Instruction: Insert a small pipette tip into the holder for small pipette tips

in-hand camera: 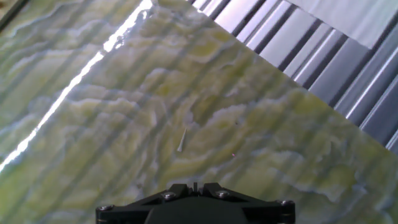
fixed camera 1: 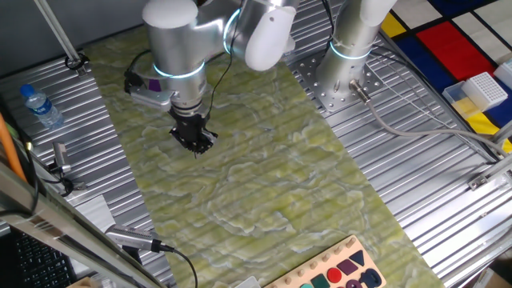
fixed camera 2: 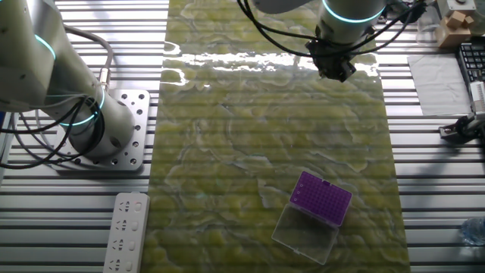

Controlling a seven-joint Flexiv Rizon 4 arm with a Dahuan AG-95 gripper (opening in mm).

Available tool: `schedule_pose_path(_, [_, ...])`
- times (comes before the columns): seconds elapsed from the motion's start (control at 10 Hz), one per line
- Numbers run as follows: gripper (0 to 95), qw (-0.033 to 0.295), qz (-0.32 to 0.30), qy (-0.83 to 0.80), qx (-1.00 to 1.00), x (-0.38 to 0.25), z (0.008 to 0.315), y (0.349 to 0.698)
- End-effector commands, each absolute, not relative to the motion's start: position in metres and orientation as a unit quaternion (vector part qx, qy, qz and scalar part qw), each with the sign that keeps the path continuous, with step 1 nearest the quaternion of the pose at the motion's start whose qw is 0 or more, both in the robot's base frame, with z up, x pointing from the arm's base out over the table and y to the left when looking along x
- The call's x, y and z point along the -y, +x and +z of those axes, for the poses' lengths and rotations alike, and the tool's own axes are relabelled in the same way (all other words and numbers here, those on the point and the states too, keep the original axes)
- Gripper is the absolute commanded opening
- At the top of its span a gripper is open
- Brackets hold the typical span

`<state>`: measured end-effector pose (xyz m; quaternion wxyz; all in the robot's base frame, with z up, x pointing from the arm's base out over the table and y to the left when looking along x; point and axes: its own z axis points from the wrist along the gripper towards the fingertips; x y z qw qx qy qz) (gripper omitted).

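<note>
The pick-up step is being shown: the gripper (fixed camera 1: 194, 141) is being held above the green marbled mat (fixed camera 2: 250, 152) that covers the middle of the bench (fixed camera 1: 416, 152), and nothing is being carried. In the hand view a small pipette tip (in-hand camera: 183, 139) is lying flat on the mat, ahead of the fingers and apart from them. The jaws are being kept fully closed, with no gap visible in the hand view. The holder for small pipette tips (fixed camera 2: 323, 197), a purple box with its clear lid (fixed camera 2: 305, 234) folded open beside it, is being seen well apart from the gripper, toward the opposite end of the mat. For the next move, a wider opening, alignment across the thin tip and a descent to the mat are probably being called for.
</note>
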<state>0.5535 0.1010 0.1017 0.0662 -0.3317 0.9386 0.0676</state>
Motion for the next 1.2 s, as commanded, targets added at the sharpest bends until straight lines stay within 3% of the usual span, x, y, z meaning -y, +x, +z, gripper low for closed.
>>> schedule_pose_path(0.1, [0.0, 0.079, 0.066, -0.297, -0.949, -0.104, 0.099, 0.555])
schedule_pose_path(0.9, [0.0, 0.091, 0.062, -0.265, -0.958, -0.144, 0.069, 0.573])
schedule_pose_path(1.0, [19.0, 0.091, 0.062, -0.263, -0.958, -0.145, 0.065, 0.575])
schedule_pose_path(1.2, [19.0, 0.090, 0.060, -0.253, -0.962, -0.145, 0.060, 0.574])
